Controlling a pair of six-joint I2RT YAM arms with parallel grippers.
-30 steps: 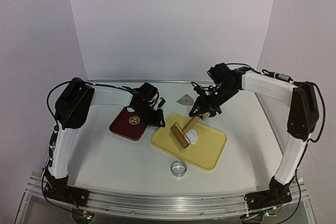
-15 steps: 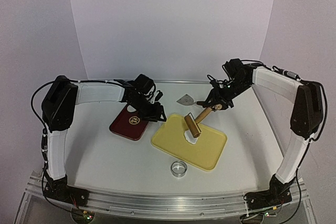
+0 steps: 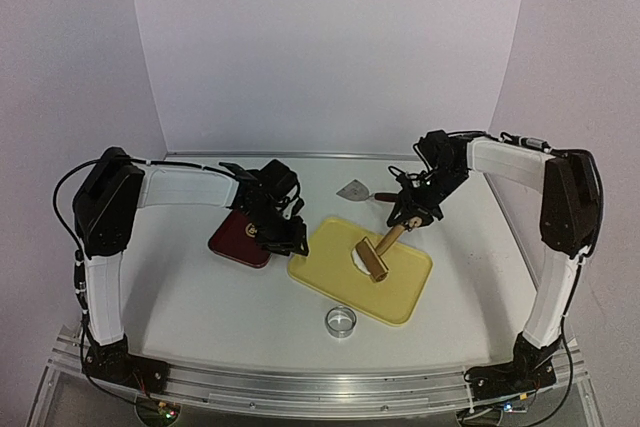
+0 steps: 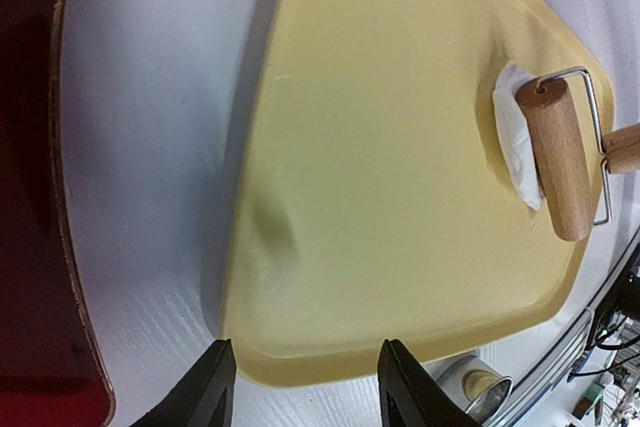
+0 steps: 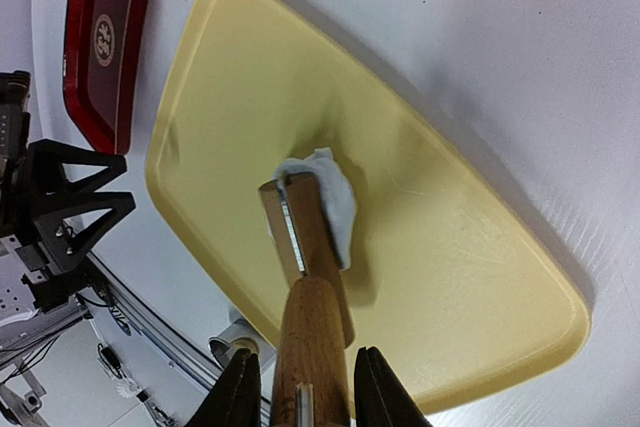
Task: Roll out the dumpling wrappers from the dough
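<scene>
Lying under one roller, one dough lump

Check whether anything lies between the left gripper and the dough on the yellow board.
Nothing visible does: only bare yellow board lies between the left gripper and the dough. The rolling pin, held by the right gripper, rests on the dough's far side.

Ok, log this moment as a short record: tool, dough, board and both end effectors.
tool: wooden rolling pin, roller resting on the dough
dough: small white lump, partly flattened, on the yellow board
right end effector: shut on the rolling pin's handle
left end effector: open, empty, over the board's edge
ring cutter: on the table, near side of the board
</scene>
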